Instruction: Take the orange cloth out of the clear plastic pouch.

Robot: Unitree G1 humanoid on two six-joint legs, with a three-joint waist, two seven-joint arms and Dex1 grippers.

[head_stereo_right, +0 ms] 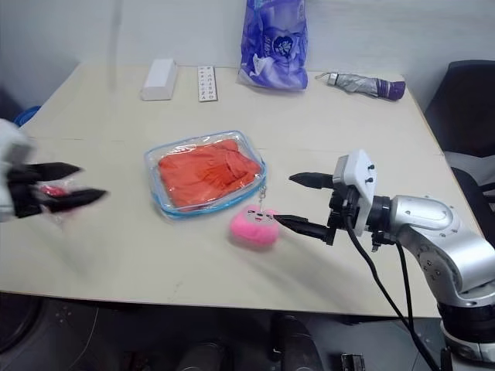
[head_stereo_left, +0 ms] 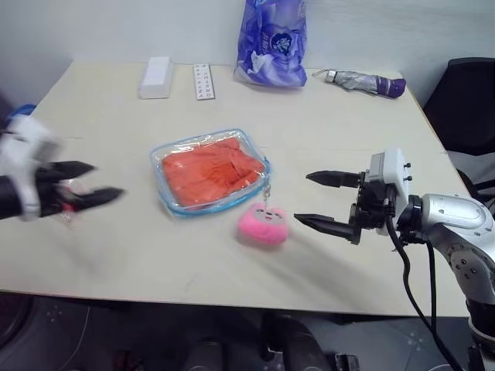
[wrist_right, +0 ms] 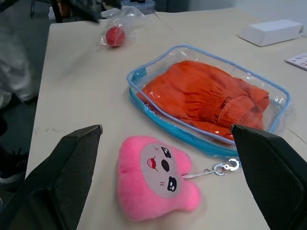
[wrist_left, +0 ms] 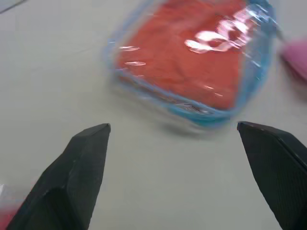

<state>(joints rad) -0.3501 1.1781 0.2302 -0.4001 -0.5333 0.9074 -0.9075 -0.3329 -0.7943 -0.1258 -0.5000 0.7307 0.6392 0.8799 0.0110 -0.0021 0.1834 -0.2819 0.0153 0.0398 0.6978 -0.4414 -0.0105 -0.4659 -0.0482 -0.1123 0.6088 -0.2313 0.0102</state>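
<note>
The clear plastic pouch (head_stereo_left: 197, 210), edged in light blue, lies flat at the middle of the table. The orange cloth (head_stereo_left: 213, 170) is folded inside it, its gathered band (wrist_right: 225, 103) showing through the plastic. A pink fluffy charm (head_stereo_left: 264, 224) on a short chain lies at the pouch's near right corner. My left gripper (head_stereo_left: 107, 179) hovers open and empty to the left of the pouch, pointing toward it. My right gripper (head_stereo_left: 302, 198) stands open and empty just right of the charm, pointing left at it.
A crinkled clear bag with a small red item (wrist_right: 115, 34) lies by the left gripper. Along the far edge are a white box (head_stereo_left: 156, 77), a white strip (head_stereo_left: 203, 81), a purple patterned bag (head_stereo_left: 272, 42) and a folded umbrella (head_stereo_left: 363, 81). A black chair (head_stereo_left: 468, 100) stands right.
</note>
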